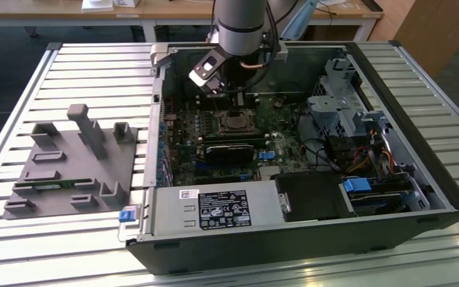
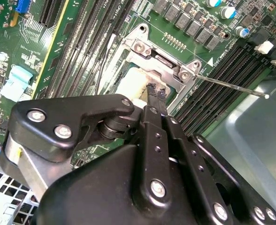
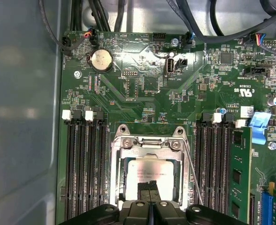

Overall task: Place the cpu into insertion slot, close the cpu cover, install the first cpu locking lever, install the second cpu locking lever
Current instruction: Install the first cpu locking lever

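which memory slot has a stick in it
The one farthest from the cpu, on the blue clip side: a green memory stick fills it; the rest are empty.

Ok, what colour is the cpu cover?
Bare silver metal; the cpu cover shows best in the first wrist view.

Robotics lab, slatted bench (image 1: 94,66), opened computer (image 1: 277,245)

Cpu cover (image 3: 147,146): shiny bare metal. Cpu (image 3: 145,171): dull silver-grey metal. Pincer (image 3: 149,187): matt blk. Board (image 3: 142,101): glossy green.
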